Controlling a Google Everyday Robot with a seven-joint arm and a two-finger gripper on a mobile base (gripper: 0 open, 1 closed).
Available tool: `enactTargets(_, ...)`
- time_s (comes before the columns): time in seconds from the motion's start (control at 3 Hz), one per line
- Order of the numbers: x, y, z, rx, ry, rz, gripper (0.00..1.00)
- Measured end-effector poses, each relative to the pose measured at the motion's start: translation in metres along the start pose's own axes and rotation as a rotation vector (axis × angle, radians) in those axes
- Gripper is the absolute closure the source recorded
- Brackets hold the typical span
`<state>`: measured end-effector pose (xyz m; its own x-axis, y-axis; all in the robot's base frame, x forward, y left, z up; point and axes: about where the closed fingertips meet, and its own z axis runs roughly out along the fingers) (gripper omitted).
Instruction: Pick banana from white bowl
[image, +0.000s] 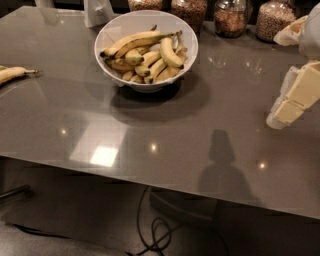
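- My gripper (293, 99) hangs at the right edge above the grey table (150, 132), well apart from the white bowl (146, 18); it is open.
- The banana (170, 53) lies curved on top of the pile, right side of the bowl.
- A lone banana (12, 74) lies far left.
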<state>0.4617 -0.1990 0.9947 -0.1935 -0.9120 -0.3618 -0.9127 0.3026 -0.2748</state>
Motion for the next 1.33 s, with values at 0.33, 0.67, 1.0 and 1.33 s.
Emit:
enactTargets(0.33,-0.038,-0.026,0.007,0.005,-0.16,0.04,0.0)
enactTargets(0.67,-0.079,-0.054,0.023,-0.031,-0.271,0.117,0.0)
enactTargets(1.0,-0.114,-0.074,0.04,-0.071,-0.319,0.168,0.0)
enactTargets(1.33,-0.143,-0.09,0.059,-0.105,-0.343,0.192,0.0)
